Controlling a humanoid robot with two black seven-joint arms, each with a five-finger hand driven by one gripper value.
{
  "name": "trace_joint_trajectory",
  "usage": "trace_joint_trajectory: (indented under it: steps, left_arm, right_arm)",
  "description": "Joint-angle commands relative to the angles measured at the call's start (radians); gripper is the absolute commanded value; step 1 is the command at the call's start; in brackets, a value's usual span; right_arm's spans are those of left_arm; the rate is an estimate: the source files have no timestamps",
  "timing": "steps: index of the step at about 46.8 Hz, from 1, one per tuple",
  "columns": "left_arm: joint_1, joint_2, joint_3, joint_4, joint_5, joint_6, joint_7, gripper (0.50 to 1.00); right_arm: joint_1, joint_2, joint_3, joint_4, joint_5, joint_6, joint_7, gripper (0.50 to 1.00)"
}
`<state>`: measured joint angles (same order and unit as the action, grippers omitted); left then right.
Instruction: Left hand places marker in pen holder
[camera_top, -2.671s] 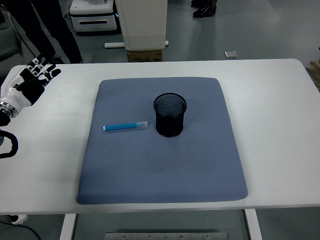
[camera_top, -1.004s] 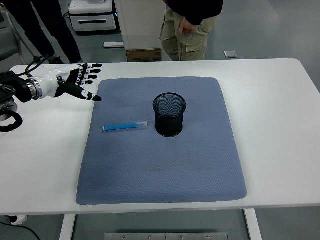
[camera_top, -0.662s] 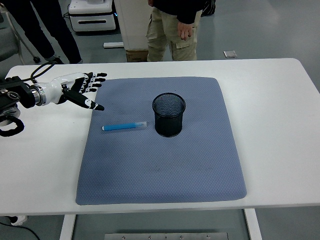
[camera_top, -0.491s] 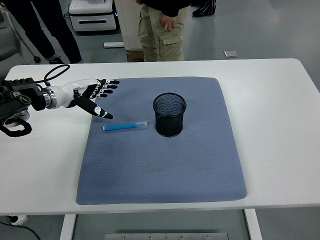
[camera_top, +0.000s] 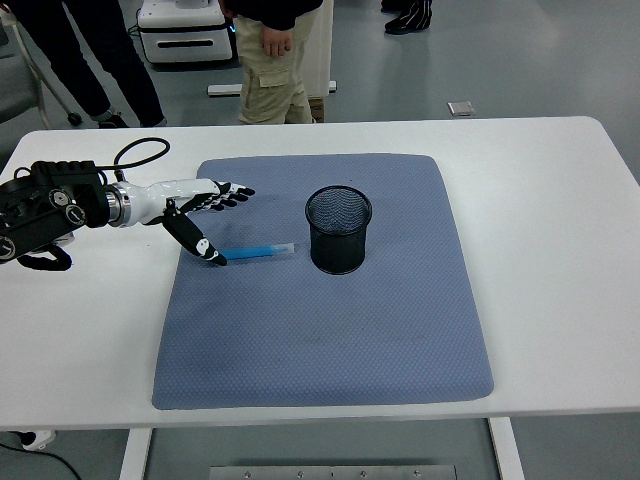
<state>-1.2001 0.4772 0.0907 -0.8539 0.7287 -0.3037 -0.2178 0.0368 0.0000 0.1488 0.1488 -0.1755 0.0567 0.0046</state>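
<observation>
**Marker not yet gripped**

While the marker (camera_top: 254, 252) lies flat on the grey mat (camera_top: 320, 330), just left of the black mesh holder (camera_top: 339, 230) and apart from it, the left hand (camera_top: 196, 205) is held over the mat's left edge. Its fingers (camera_top: 232, 194) are spread wide and nothing is grasped; the thumb tip is seen at the marker's left end, though contact cannot be told. A person (camera_top: 268, 50) is seen beyond the table (camera_top: 560, 200)

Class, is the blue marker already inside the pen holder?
No. The marker lies on the mat, left of the pen holder.
</observation>
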Motion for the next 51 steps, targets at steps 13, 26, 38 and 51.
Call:
trace_joint_trajectory:
  steps: [13, 26, 38, 51]
  left_arm:
    - [-0.013, -0.046, 0.0, 0.001, 0.054, 0.0, 0.0, 1.0]
    - [-0.021, -0.06, 0.0, 0.001, 0.127, -0.003, 0.003, 1.0]
    - [-0.03, -0.088, 0.001, 0.001, 0.184, -0.014, 0.008, 1.0]
    - [-0.052, -0.106, 0.03, 0.001, 0.209, -0.018, 0.008, 1.0]
  right_arm:
    - [0.0, 0.0, 0.0, 0.0, -0.001, 0.0, 0.0, 1.0]
    - [0.0, 0.0, 0.0, 0.0, -0.001, 0.0, 0.0, 1.0]
    - [0.0, 0.0, 0.0, 0.0, 0.001, 0.0, 0.0, 1.0]
    - [0.0, 0.0, 0.0, 0.0, 0.001, 0.0, 0.0, 1.0]
